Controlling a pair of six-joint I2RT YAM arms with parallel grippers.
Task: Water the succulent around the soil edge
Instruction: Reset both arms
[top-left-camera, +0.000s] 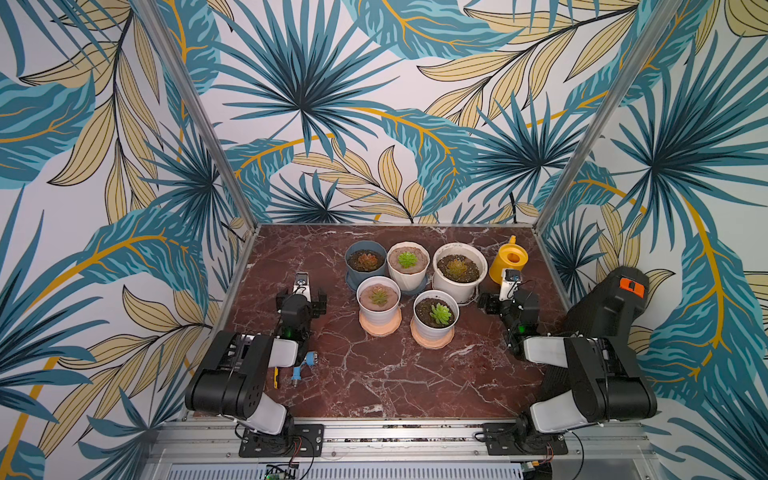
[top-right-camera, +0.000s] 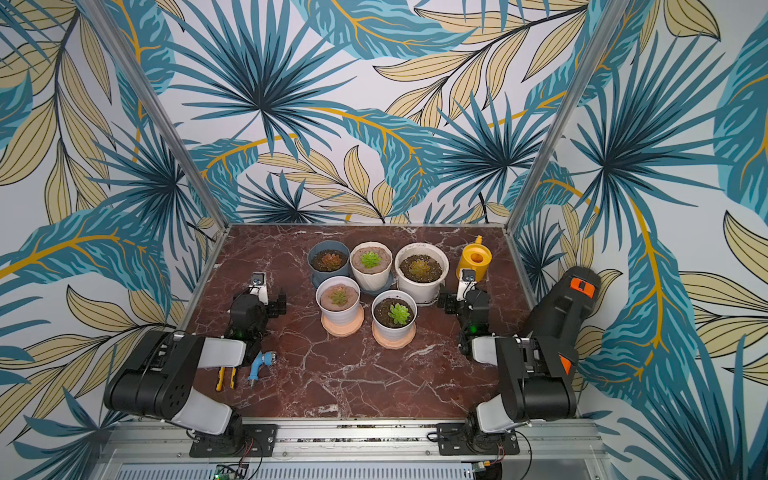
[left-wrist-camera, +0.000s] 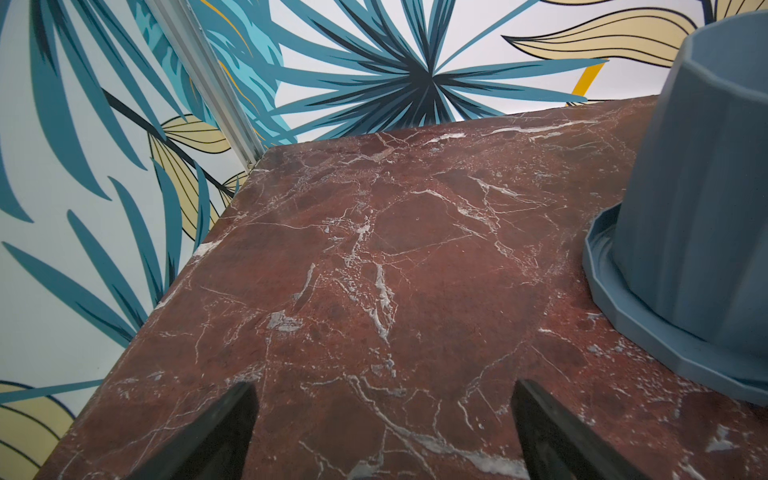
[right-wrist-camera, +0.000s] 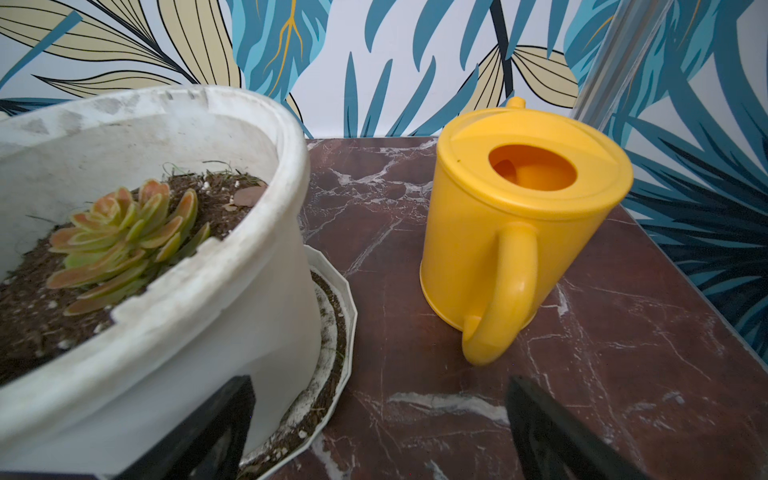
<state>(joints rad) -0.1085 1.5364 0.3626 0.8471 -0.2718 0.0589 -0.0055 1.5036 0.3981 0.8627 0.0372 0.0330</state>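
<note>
The yellow watering can (right-wrist-camera: 515, 216) is standing upright at the far right of the marble table (top-left-camera: 374, 374), near the large white pot (right-wrist-camera: 216, 299) but not touching it. Its handle (right-wrist-camera: 511, 291) is facing the right gripper (right-wrist-camera: 380, 392), whose jaws are gaping wide with nothing between them. Only the finger ends (right-wrist-camera: 224, 415) are showing, and the frame is cutting them off. The spout (right-wrist-camera: 516, 102) is pointing away, so just its tip is peeking over the can's top, and whether there is water inside cannot be told. In both top views the right wrist camera (top-left-camera: 510, 279) is covering the can's lower front. The orange-tipped succulent (right-wrist-camera: 120, 237) is sitting in that white pot, whose chipped rim is hiding the near soil edge. The left gripper (left-wrist-camera: 384, 390) is also spreading wide and empty over bare marble. Beside it the blue-grey pot (left-wrist-camera: 702, 166) is running out of frame, its plant hidden. In a top view the left forearm (top-right-camera: 224, 351) is hiding the head of a yellow-handled tool (top-right-camera: 226, 376), which is lying beside a blue hose nozzle (top-right-camera: 259, 365).
</note>
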